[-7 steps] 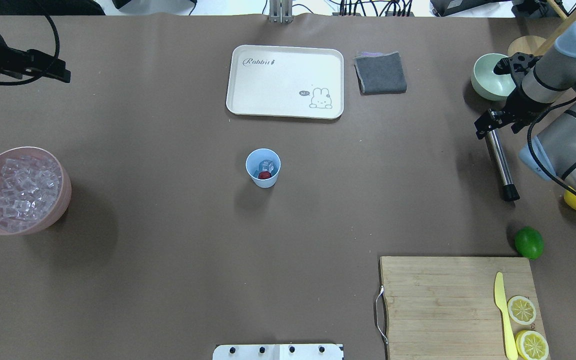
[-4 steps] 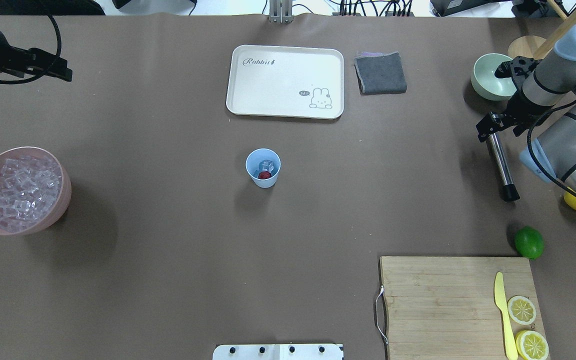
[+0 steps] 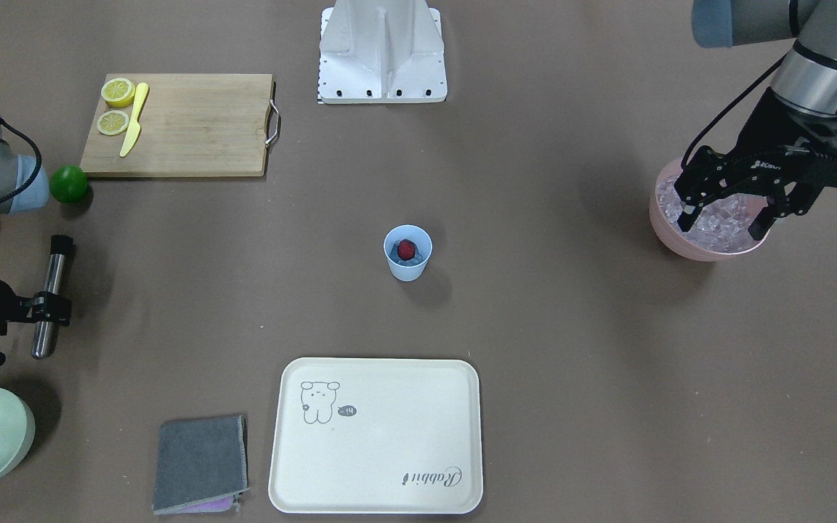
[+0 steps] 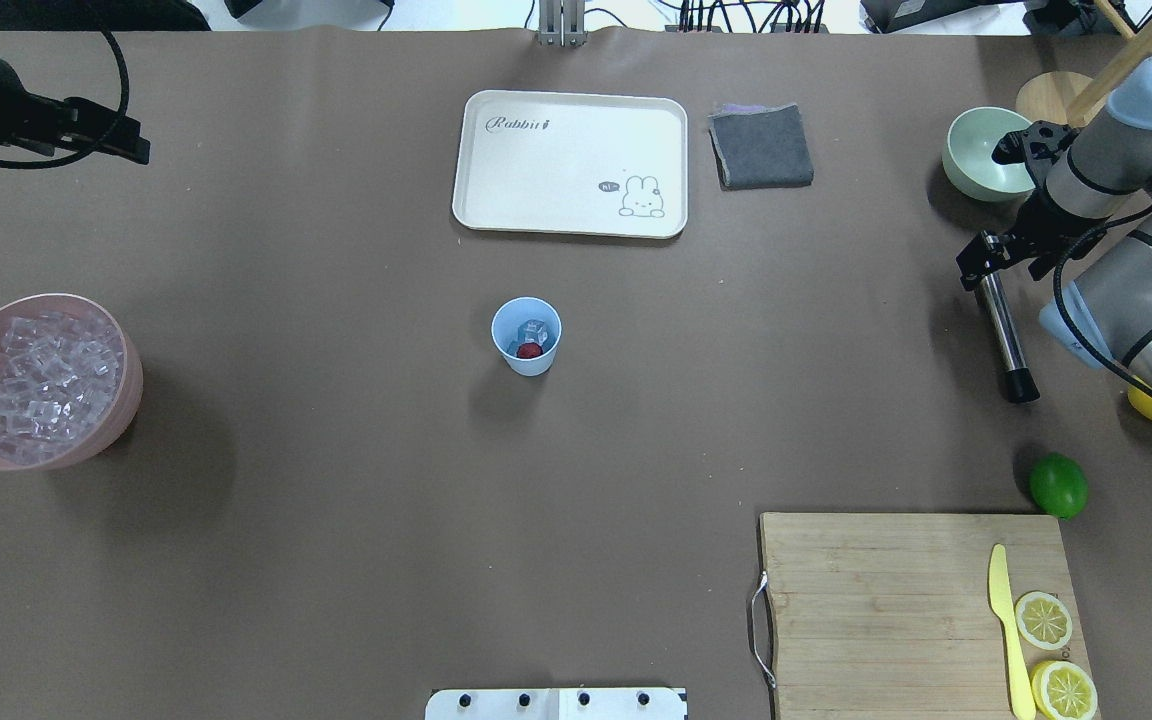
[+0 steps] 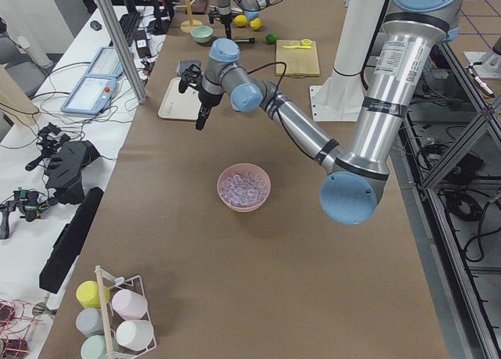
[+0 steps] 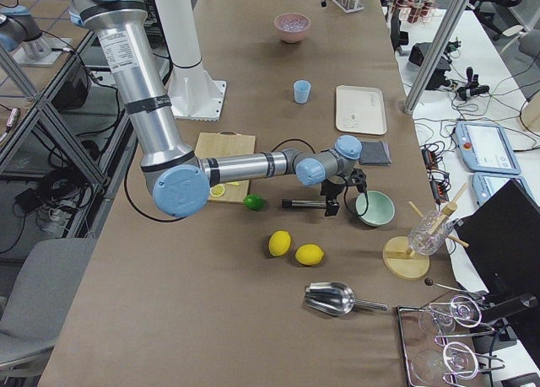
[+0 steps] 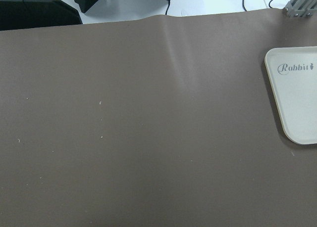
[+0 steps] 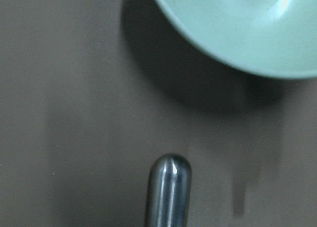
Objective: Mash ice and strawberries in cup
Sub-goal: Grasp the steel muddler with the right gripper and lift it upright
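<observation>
The light-blue cup (image 4: pixel 526 337) stands upright mid-table; it also shows in the front view (image 3: pixel 407 253). Inside it lie the red strawberry (image 4: pixel 529 350) and a clear ice cube (image 4: pixel 534 328). More ice (image 4: pixel 36 375) fills the pink bowl (image 4: pixel 126 400) at the left edge. My left gripper (image 3: pixel 725 218) is open and empty, held high, far from the cup. My right gripper (image 4: pixel 986 262) is open, with its fingers on either side of the far end of a steel muddler (image 4: pixel 1004 335) that lies on the table at the right. The right wrist view shows the muddler's rounded tip (image 8: pixel 170 187).
A cream rabbit tray (image 4: pixel 556 180) and a grey cloth (image 4: pixel 760 147) lie beyond the cup. A pale green bowl (image 4: pixel 976 160) stands just past my right gripper. A lime (image 4: pixel 1058 485), a yellow lemon (image 4: pixel 1151 405) and a cutting board (image 4: pixel 886 600) with knife and lemon slices are near right.
My right gripper has shifted slightly along the muddler's far end and settled around it; the muddler has not moved. My left gripper has drifted slightly. The cup is unchanged.
</observation>
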### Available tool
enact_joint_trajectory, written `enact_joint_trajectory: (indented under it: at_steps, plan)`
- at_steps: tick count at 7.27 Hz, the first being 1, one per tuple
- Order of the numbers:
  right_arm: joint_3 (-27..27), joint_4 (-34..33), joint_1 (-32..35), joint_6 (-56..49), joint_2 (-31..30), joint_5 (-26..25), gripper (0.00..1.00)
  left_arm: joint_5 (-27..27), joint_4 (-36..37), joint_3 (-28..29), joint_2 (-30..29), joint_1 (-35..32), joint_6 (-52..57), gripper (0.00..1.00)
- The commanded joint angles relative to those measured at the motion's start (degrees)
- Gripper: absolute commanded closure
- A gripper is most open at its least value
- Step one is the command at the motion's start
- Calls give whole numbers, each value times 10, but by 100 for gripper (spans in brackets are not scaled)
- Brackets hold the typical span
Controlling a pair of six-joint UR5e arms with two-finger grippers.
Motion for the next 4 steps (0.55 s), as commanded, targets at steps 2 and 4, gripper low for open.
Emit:
enact_joint_trajectory:
  at_steps: [2, 4]
  plan:
    - [-29, 46, -1, 2, -1, 0, 67, 0, 0, 0, -4, 2, 0, 2]
    - [-19, 51, -1, 1, -1, 4, 100, 0, 0, 1, -4, 2, 0, 2]
